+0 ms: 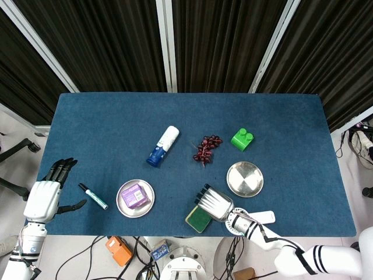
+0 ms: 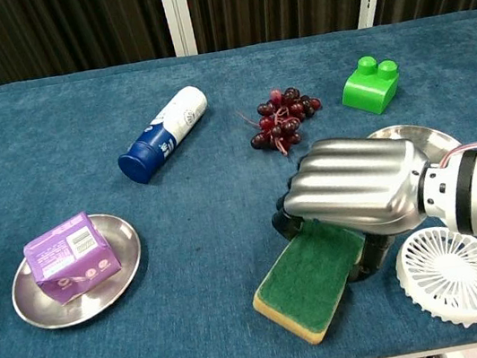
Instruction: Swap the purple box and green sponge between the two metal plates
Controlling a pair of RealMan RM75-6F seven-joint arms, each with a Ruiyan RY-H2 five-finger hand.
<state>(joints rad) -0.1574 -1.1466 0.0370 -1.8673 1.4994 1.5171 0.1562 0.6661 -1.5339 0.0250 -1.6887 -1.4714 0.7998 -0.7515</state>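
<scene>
The green sponge [image 2: 311,279] [image 1: 199,219] with its yellow underside lies on the blue cloth near the front edge. My right hand [image 2: 358,187] [image 1: 213,203] covers its far end, fingers curled down over one edge and thumb on the other, gripping it. The purple box [image 2: 68,257] [image 1: 134,196] sits in the left metal plate [image 2: 119,278] [image 1: 122,205]. The right metal plate [image 1: 245,179] [image 2: 427,138] holds nothing and is partly hidden behind my right hand in the chest view. My left hand [image 1: 44,196] hangs open over the table's left edge.
A white and blue bottle [image 2: 164,133] lies on its side, with dark grapes [image 2: 282,119] and a green toy brick [image 2: 371,84] to its right. A white mini fan [image 2: 458,276] lies at the front right. A marker [image 1: 93,196] lies left of the box plate.
</scene>
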